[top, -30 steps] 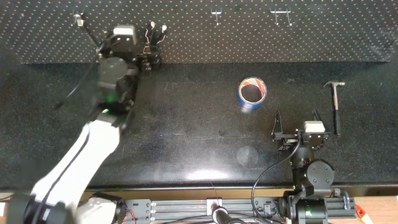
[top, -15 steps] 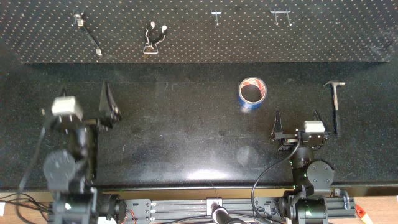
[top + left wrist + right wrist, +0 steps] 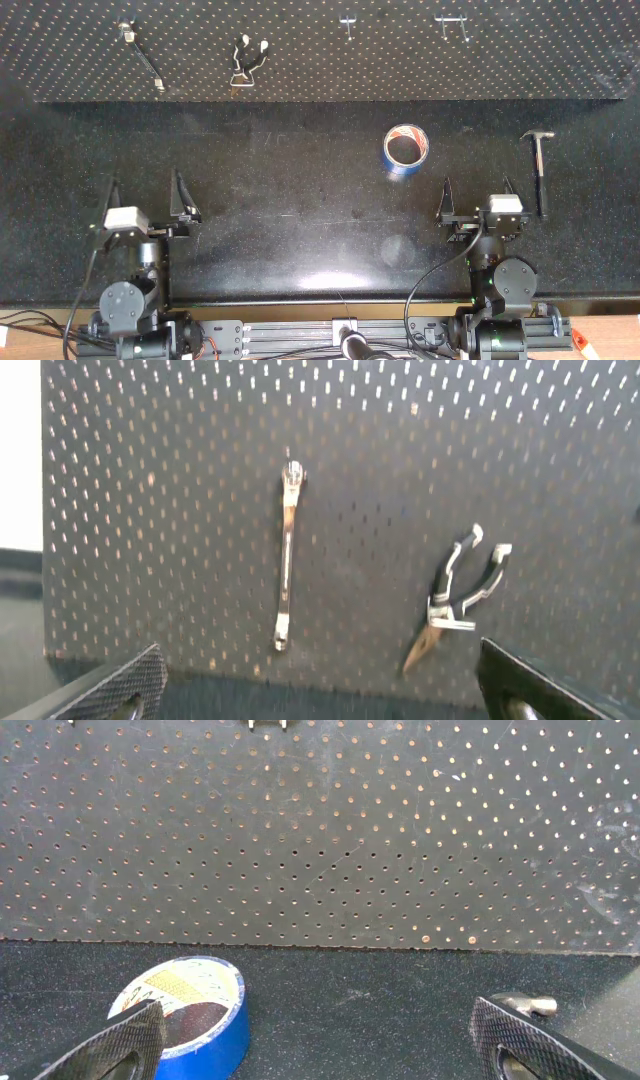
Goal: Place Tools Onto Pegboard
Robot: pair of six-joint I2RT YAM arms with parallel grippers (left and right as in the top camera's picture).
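Wrench (image 3: 143, 55) and pliers (image 3: 245, 62) hang on the pegboard (image 3: 400, 60); tape (image 3: 405, 148) and hammer (image 3: 540, 170) lie at right. Left gripper (image 3: 145, 183) and right gripper (image 3: 476, 187) gape empty; the tape is probably next.

The right gripper (image 3: 315, 1018) has its fingers (image 3: 125, 1042) spread wide apart, well above the black table (image 3: 360, 1005). A blue tape roll (image 3: 182, 1012) lies flat on the table just ahead of one finger. A hammer (image 3: 524, 1004), of which the metal head is visible, lies just ahead of the other finger. Beyond both, the pegboard (image 3: 330, 840) stands upright, with metal hooks (image 3: 265, 725) high on it.
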